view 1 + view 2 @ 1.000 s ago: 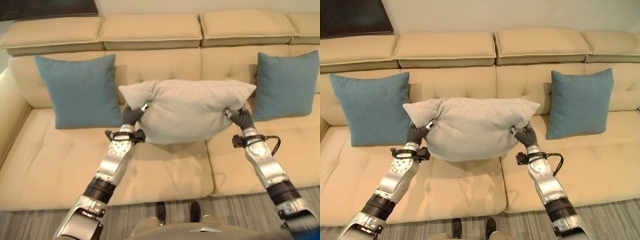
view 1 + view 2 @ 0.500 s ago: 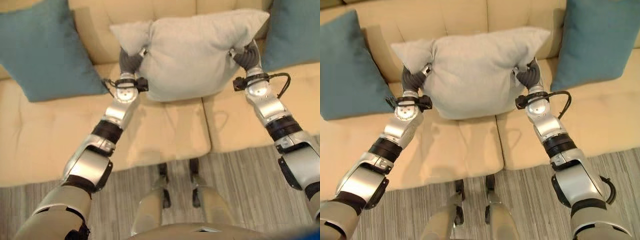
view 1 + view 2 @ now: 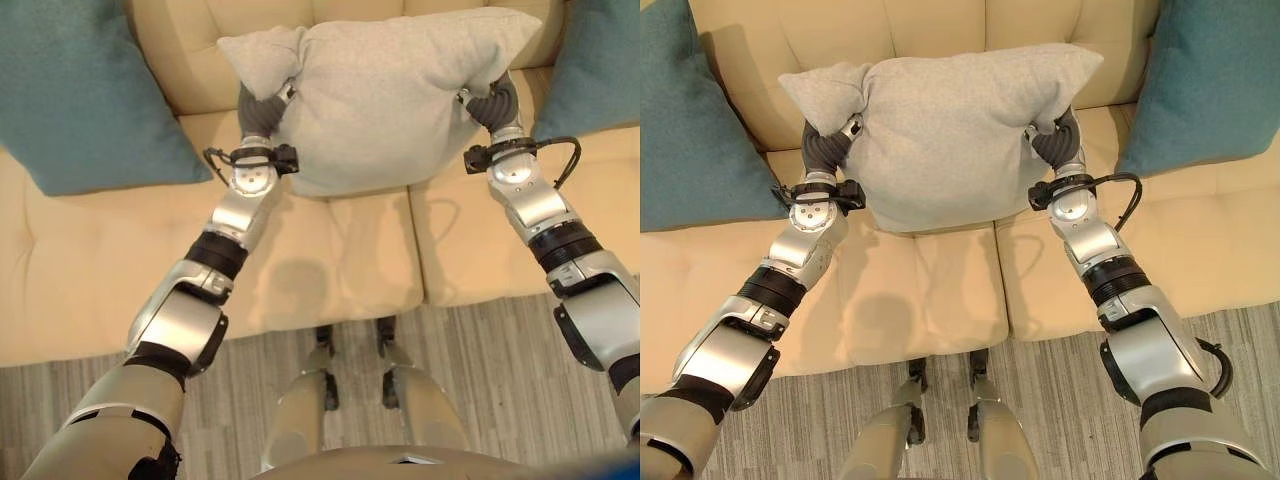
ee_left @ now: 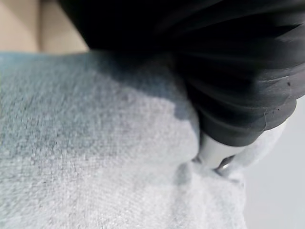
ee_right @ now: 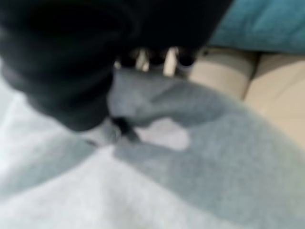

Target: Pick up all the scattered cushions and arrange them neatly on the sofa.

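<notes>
We grip the grey cushion (image 3: 940, 130) by both ends, left hand (image 3: 826, 148) and right hand (image 3: 1058, 140) pinching its fabric, holding it above the sofa (image 3: 930, 290) seat between two teal cushions (image 3: 1215, 75).

Held cushion (image 3: 385, 95) between two cushions (image 3: 85, 95) (image 3: 1215, 80), on sofa (image 3: 340, 260).

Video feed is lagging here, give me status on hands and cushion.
Left hand and right hand both clamped on grey cushion, one each end. Cushion against sofa backrest, between two teal cushions. Nothing in the way.
</notes>
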Available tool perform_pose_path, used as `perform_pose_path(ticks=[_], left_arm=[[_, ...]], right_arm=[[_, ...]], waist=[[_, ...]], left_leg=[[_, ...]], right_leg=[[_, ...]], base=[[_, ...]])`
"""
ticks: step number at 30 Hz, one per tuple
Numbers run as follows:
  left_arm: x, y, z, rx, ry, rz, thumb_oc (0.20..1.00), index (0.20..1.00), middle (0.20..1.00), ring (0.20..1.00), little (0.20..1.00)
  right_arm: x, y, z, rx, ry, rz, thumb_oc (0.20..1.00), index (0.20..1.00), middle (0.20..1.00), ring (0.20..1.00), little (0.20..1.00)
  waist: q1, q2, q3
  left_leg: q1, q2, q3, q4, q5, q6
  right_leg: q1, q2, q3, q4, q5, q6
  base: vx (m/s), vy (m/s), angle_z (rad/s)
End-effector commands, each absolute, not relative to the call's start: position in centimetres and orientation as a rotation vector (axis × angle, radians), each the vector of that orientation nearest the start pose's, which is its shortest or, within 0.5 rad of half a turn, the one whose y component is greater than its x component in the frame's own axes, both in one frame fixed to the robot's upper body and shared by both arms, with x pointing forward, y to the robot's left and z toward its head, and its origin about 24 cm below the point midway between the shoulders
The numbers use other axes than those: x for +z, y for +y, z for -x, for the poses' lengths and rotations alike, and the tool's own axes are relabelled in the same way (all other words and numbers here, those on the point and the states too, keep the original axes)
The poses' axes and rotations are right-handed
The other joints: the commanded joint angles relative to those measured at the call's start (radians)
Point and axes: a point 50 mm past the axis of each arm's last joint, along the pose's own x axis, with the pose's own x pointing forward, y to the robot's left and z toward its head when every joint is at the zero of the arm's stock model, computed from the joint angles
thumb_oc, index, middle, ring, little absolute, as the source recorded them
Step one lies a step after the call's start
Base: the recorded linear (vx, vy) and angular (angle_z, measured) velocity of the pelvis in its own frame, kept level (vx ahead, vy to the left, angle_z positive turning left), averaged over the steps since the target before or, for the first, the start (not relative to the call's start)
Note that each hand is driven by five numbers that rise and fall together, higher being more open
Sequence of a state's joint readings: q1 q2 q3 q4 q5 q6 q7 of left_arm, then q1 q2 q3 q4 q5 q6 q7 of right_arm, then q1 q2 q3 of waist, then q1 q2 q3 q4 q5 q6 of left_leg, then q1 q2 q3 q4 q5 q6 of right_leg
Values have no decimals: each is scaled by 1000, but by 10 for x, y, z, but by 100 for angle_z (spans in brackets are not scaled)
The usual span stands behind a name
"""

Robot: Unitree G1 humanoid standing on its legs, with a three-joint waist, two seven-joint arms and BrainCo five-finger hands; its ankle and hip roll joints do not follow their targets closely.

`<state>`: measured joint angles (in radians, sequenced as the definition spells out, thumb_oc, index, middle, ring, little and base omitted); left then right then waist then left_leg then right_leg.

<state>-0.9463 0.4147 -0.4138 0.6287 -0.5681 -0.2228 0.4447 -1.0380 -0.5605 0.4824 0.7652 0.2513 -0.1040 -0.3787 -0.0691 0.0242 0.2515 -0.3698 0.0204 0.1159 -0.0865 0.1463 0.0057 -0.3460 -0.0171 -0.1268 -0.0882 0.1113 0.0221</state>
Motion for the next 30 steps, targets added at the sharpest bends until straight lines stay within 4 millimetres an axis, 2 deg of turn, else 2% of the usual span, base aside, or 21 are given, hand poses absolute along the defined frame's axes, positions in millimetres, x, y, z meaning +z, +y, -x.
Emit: perform_pose_path(ticks=[1,5,6,9,10,11,15,17,18,21,23,24,28,29,30], left_arm=[[282,102,-389,-12,-657,26,200,200,200,200,200],[311,96,-393,-5,-698,-11,200,200,200,200,200],[329,92,-391,-7,-735,-8,200,200,200,200,200],[337,90,-390,-4,-751,-5,200,200,200,200,200],[340,90,-390,0,-753,-7,266,266,266,266,266],[346,90,-393,19,-742,-8,1000,1000,1000,1000,1000],[353,94,-395,49,-738,-42,1000,1000,1000,1000,1000],[358,104,-397,73,-734,-68,1000,1000,1000,1000,1000],[360,120,-399,102,-721,-63,1000,1000,1000,1000,1000],[360,128,-400,115,-711,-57,1000,1000,1000,1000,1000],[363,165,-401,208,-686,-39,1000,1000,1000,1000,1000],[364,177,-400,231,-688,-37,1000,1000,1000,1000,1000],[365,218,-392,305,-699,-44,1000,1000,1000,1000,1000],[359,222,-389,291,-711,-15,1000,1000,1000,1000,1000],[358,222,-389,291,-709,-16,1000,1000,1000,1000,1000]], right_arm=[[279,-137,-402,-87,-600,507,200,200,200,200,200],[303,-148,-409,-175,-603,607,200,200,200,200,200],[318,-153,-410,-219,-612,666,200,200,200,200,200],[323,-157,-411,-243,-607,682,200,200,200,200,200],[329,-158,-411,-251,-604,700,297,297,297,297,297],[339,-162,-412,-279,-594,721,1000,1000,1000,1000,1000],[350,-168,-411,-312,-585,732,1000,1000,1000,1000,1000],[356,-176,-410,-344,-579,744,1000,1000,1000,1000,1000],[354,-190,-409,-368,-554,667,1000,1000,1000,1000,1000],[352,-194,-409,-377,-538,656,1000,1000,1000,1000,1000],[351,-215,-407,-422,-502,621,1000,1000,1000,1000,1000],[352,-221,-405,-434,-502,618,1000,1000,1000,1000,1000],[353,-251,-397,-493,-494,602,1000,1000,1000,1000,1000],[350,-262,-393,-511,-494,590,1000,1000,1000,1000,1000],[349,-262,-393,-511,-493,590,1000,1000,1000,1000,1000]], waist=[[22,-42,-35],[32,-43,-35],[39,-44,-37],[42,-42,-42],[44,-43,-47],[49,-42,-51],[54,-40,-51],[54,-42,-51],[54,-40,-51],[55,-41,-50],[55,-45,-51],[55,-47,-51],[53,-49,-58],[52,-51,-56],[52,-51,-56]], left_leg=[[-10,28,-4,1,-12,-99],[-79,37,-16,-1,6,-115],[-129,39,-30,-1,20,-121],[-159,38,-43,-1,30,-126],[-171,37,-49,-1,32,-127],[-194,36,-53,-1,39,-130],[-202,34,-54,-1,40,-131],[-201,31,-54,-1,41,-130],[-189,30,-52,-1,37,-129],[-182,29,-51,-1,34,-127],[-161,25,-47,-1,26,-120],[-155,24,-46,-1,23,-118],[-129,20,-40,-1,14,-115],[-112,19,-39,1,8,-113],[-110,19,-39,1,8,-113]], right_leg=[[-82,-99,-14,24,53,148],[-139,-94,-25,1,78,160],[-188,-89,-28,1,85,166],[-212,-88,-33,1,89,167],[-224,-87,-34,1,90,167],[-245,-89,-37,1,95,169],[-253,-91,-41,1,98,169],[-252,-92,-40,1,99,170],[-244,-93,-40,1,96,169],[-239,-94,-39,1,96,169],[-223,-96,-32,1,94,167],[-218,-96,-31,1,94,168],[-189,-101,-29,1,90,167],[-170,-104,-31,1,88,166],[-167,-104,-31,1,88,166]], base=[[-27,-34,2],[-23,-56,11],[-19,-66,16],[-11,-34,10],[0,0,0],[0,0,0],[0,0,0],[7,16,1],[0,0,0],[0,0,0],[2,39,-2],[3,28,-7],[7,27,-5],[5,21,5],[-4,20,6]])
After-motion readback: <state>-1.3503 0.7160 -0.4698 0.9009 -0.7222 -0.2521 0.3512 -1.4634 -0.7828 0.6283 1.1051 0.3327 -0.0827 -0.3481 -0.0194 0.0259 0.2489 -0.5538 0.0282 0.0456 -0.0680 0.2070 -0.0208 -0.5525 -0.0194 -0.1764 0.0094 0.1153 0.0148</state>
